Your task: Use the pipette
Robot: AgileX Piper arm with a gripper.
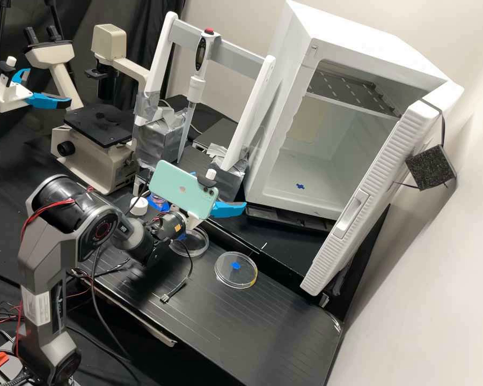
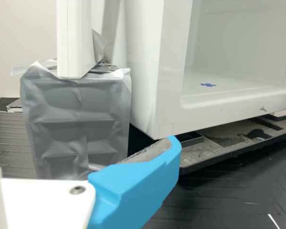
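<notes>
In the high view the gripper [image 1: 228,209] is low in front of the white stand's right post, partly behind the mint phone on its wrist. One blue finger sticks out past the phone, nothing against its inner side; the other is hidden. The wrist view has the gripper [image 2: 134,183] with that finger's grey pad bare, so it stands open. The pipette [image 1: 197,88], white with a red top, hangs upright at the stand's grey crossbar [image 1: 233,52], above and behind the gripper and apart from it. Two clear dishes lie on the bench, one [image 1: 236,273] nearer, one [image 1: 197,244] beneath the wrist.
Right of the stand is a white incubator [image 1: 284,128] with its door [image 1: 370,198] swung out. The stand's taped base [image 2: 78,119] and the incubator's lower corner [image 2: 155,124] are close to the finger. A microscope [image 1: 91,155] and a white-capped bottle [image 1: 139,206] are farther left.
</notes>
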